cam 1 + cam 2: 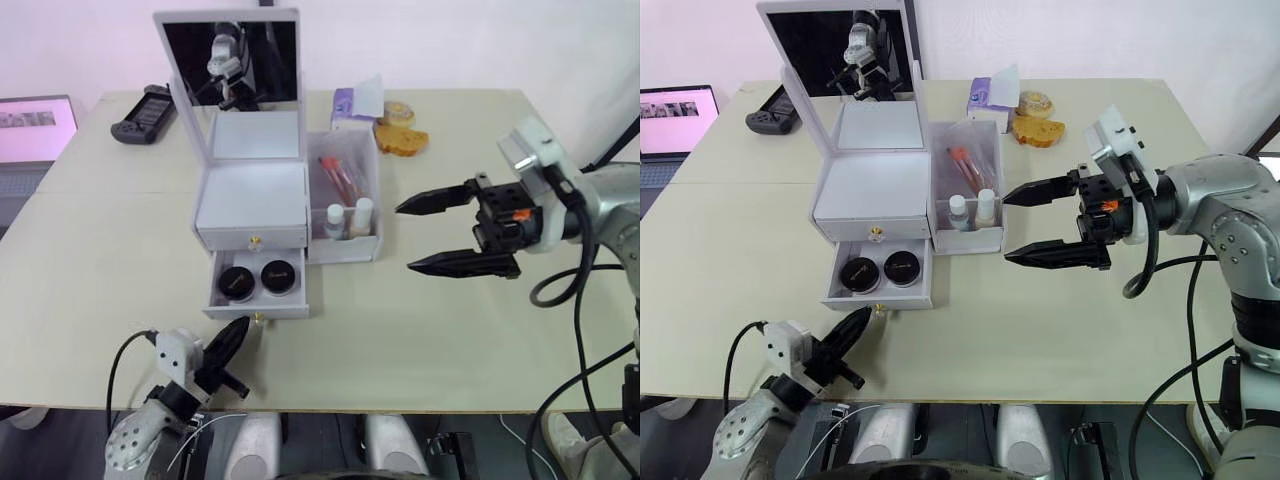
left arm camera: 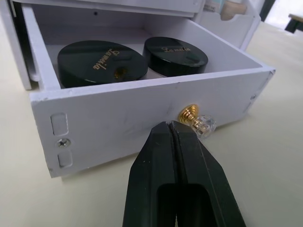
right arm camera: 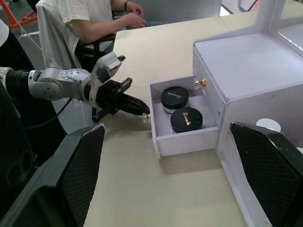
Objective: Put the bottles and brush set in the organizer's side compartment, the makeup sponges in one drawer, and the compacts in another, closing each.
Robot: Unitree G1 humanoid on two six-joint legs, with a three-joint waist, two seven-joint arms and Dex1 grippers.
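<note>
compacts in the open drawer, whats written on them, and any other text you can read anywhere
"Lamela", as best it reads, in gold script on the lid of the left compact.
The same gold script word on the right compact.
Laptop screen: too small to read.
Purple packet behind the organizer: any print too blurred to read.
Bottles in the side compartment: no label can be read.

Organizer (image 1: pixel 252 190): stood on the counter (image 1: pixel 420 330), left of centre.
Lower drawer (image 1: pixel 257 300): stood pulled out toward the robot, with 2 compacts (image 1: pixel 258 280) side by side in it.
Side compartment (image 1: pixel 345 200): sat on the organizer's right, with 2 bottles (image 1: pixel 349 218) at its near end and the brush set (image 1: pixel 338 172) behind them.
Left hand (image 1: pixel 238 335): lay just before the drawer's knob (image 2: pixel 196 120).
Right hand (image 1: pixel 440 233): hung to the right of the side compartment.
</note>
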